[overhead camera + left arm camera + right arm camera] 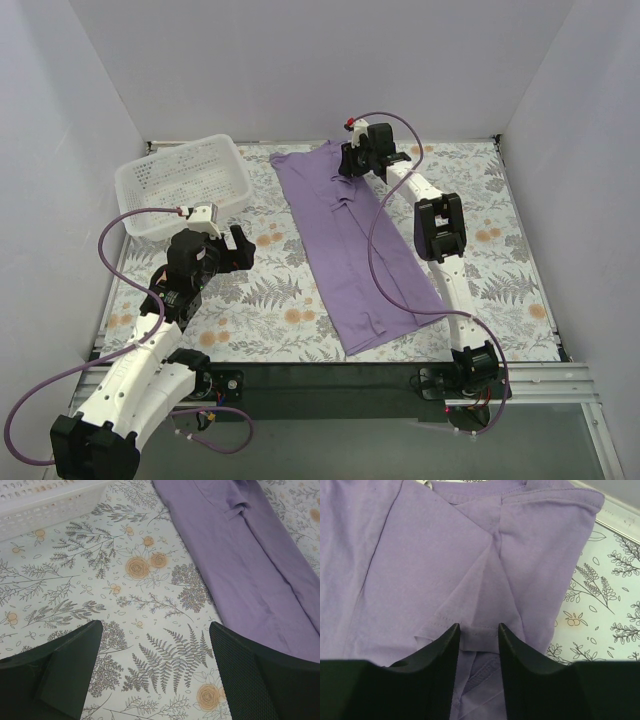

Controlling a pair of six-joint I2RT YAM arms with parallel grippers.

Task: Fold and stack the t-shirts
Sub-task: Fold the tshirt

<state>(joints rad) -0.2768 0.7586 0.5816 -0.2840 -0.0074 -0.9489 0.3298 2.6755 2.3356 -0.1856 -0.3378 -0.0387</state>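
Observation:
A purple t-shirt (352, 245) lies folded into a long strip, running from the back middle to the front right of the floral table. My right gripper (352, 160) is over its far end. In the right wrist view the gripper (479, 629) is narrowly open, its two black fingers either side of a flat sleeve hem of the shirt (435, 555). My left gripper (228, 245) is wide open and empty over bare table left of the shirt. The left wrist view shows the gripper (156, 650) and the shirt's edge (250, 570).
A white plastic basket (180, 185) stands at the back left; its wall shows in the left wrist view (45, 505). White walls enclose the table on three sides. A metal rail (330, 355) runs along the front edge.

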